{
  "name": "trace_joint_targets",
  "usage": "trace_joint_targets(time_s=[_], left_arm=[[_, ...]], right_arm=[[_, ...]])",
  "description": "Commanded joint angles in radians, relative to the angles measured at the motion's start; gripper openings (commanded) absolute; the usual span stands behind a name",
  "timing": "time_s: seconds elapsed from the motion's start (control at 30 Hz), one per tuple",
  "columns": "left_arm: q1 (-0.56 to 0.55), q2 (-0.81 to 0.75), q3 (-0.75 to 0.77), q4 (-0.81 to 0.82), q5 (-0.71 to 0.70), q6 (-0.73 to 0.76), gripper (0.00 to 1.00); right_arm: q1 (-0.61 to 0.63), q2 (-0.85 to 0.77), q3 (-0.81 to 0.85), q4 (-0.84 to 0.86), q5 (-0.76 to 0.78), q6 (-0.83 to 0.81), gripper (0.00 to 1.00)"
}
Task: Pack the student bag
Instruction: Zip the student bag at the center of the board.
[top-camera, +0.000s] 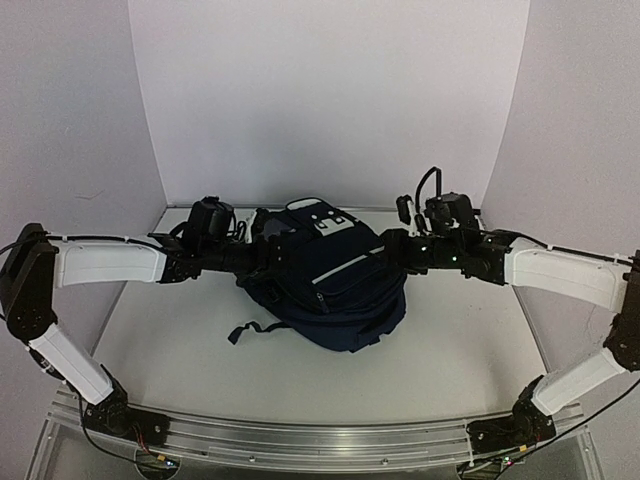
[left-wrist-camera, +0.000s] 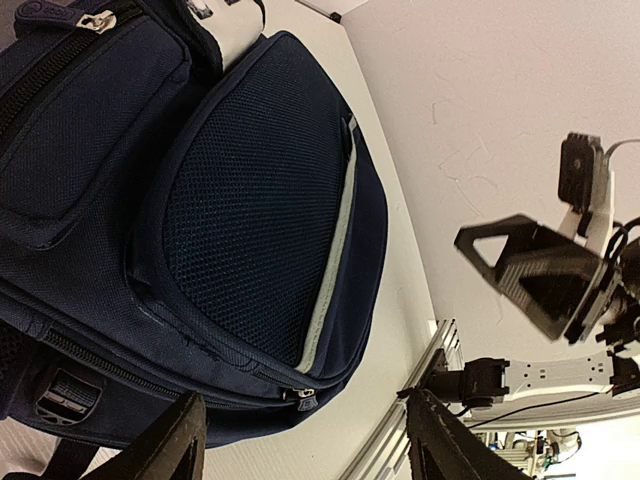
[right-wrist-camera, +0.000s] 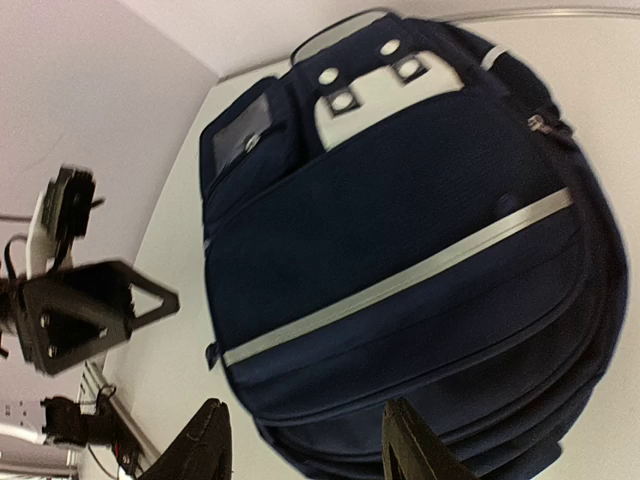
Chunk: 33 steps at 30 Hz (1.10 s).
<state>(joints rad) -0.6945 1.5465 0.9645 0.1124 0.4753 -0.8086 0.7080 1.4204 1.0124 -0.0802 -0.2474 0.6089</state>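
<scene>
table (top-camera: 470, 340): white, matte | walls (top-camera: 330, 100): white, three sides | rail (top-camera: 330, 440): aluminium, near edge

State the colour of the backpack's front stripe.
The stripe is silvery white, clearest from the right wrist.

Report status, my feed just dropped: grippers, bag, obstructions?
Left gripper open. Right gripper open. Student bag lying on table between them. Nothing in the way.

One bag (top-camera: 325, 290) is counted, on one table (top-camera: 170, 345). Two arms are seen, the left arm (top-camera: 110, 262) and the right arm (top-camera: 560, 275). Each has one gripper, the left gripper (left-wrist-camera: 305, 400) and the right gripper (right-wrist-camera: 305, 410) (two fingers (left-wrist-camera: 170, 440) apiece, four in all). One white patch (right-wrist-camera: 390, 100) and one loose strap (top-camera: 245, 330) are noted on the bag.
</scene>
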Motion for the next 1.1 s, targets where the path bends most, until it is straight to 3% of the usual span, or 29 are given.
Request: trace_joint_targets(time_s=[0.0, 0.23, 0.37, 0.8, 1.07], left_arm=[[-0.005, 0.04, 0.007, 0.122, 0.017, -0.095, 0.68], [-0.005, 0.119, 0.014, 0.182, 0.045, -0.154, 0.64], [-0.006, 0.113, 0.031, 0.113, 0.004, -0.134, 0.6], [-0.007, 0.128, 0.069, 0.053, -0.038, -0.083, 0.56], [-0.007, 0.157, 0.091, 0.057, -0.036, -0.085, 0.51]], right_arm=[[0.083, 0.008, -0.014, -0.016, 0.092, 0.055, 0.45], [0.264, 0.144, 0.042, -0.021, 0.189, 0.045, 0.4], [0.312, 0.228, 0.097, -0.02, 0.207, 0.024, 0.41], [0.319, 0.279, 0.163, -0.053, 0.347, 0.0, 0.4], [0.319, 0.341, 0.199, -0.061, 0.319, -0.014, 0.33]])
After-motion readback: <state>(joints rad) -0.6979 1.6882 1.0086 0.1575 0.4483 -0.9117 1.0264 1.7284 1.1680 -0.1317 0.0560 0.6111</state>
